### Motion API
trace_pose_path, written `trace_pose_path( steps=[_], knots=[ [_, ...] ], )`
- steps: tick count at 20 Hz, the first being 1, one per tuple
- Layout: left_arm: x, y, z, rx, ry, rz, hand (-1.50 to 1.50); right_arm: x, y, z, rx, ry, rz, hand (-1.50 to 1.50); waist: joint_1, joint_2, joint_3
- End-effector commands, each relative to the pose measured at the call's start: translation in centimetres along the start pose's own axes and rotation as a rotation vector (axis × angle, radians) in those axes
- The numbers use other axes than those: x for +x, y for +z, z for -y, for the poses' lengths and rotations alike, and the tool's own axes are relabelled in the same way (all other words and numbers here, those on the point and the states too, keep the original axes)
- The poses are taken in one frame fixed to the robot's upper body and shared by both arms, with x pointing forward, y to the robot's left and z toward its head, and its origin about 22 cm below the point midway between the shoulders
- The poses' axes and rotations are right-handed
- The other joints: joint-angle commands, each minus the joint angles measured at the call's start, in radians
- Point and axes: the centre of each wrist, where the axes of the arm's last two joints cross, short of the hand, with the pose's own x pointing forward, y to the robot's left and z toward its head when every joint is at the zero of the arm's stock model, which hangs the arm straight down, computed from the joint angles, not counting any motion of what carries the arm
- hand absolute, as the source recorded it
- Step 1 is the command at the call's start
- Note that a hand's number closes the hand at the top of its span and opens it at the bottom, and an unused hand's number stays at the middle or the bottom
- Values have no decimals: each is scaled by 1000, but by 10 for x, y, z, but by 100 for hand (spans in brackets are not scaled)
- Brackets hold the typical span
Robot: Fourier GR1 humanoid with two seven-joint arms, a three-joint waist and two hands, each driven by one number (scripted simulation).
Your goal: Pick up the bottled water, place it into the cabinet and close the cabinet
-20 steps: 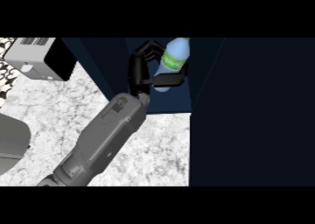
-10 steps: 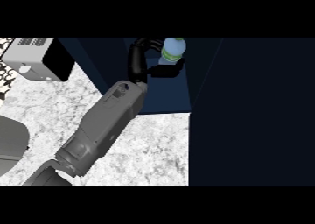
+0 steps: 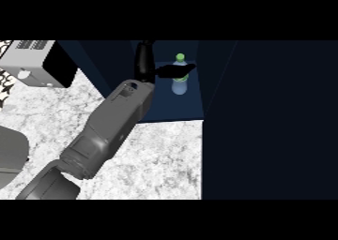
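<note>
Cabinet [image 3: 116, 70] interior: left hand [image 3: 165, 71] beside bottled water [image 3: 179, 84].

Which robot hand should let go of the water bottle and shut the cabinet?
Probably the left hand: it is the only one showing, already inside the cabinet at the bottled water. The right hand is out of view.

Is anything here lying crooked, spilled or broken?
Nothing stands out. The bottled water stands upright inside the dark cabinet, green cap up, with no spill visible. The left hand is beside it; whether it touches the bottle I cannot tell. The toaster sits squarely on the counter.
</note>
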Motion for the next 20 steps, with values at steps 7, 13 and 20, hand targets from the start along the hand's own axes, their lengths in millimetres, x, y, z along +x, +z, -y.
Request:
trace_pose_path(
  steps=[7, 13, 20],
  knots=[
    [15, -9, 3, -40, 177, 86, -150, 11, -14, -8, 18, -4, 44, -150, 22, -4, 0],
    [39, -9, 13, -136, 313, 83, -150, 15, -9, -7, -1, -12, 41, -150, 30, -19, 0],
    [15, 33, 14, -207, 370, 67, -150, 36, -12, -26, 23, -20, 26, -150, 47, -25, -1]
  ],
)
